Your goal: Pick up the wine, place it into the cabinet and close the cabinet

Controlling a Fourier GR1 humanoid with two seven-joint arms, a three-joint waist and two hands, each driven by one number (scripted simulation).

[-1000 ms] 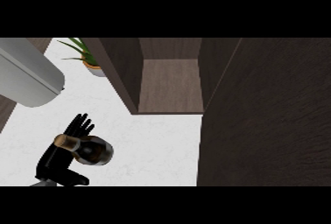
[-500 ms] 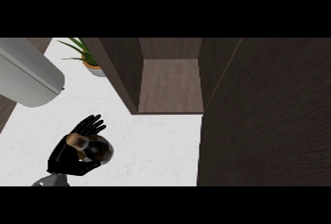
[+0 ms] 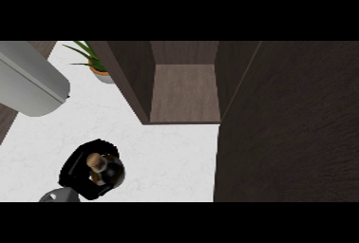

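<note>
The wine bottle (image 3: 97, 164) stands on the white counter (image 3: 172, 156) at the lower left, seen from above, with its brown top and dark shoulders showing. My left hand (image 3: 76, 172) is curled round it, and black fingers wrap its left and far sides. The cabinet (image 3: 184, 95) stands open beyond the bottle, to the upper right, with a bare wooden shelf inside. Its dark door (image 3: 288, 123) is swung out and fills the right side of the view. My right hand does not show.
A potted green plant (image 3: 95, 64) stands at the back, left of the cabinet's side wall. A large grey rounded appliance (image 3: 28, 88) occupies the upper left. White counter lies between the bottle and the cabinet opening.
My left hand's fingers were spread open beside the bottle and have now closed round it. The bottle stands in about the same spot.
</note>
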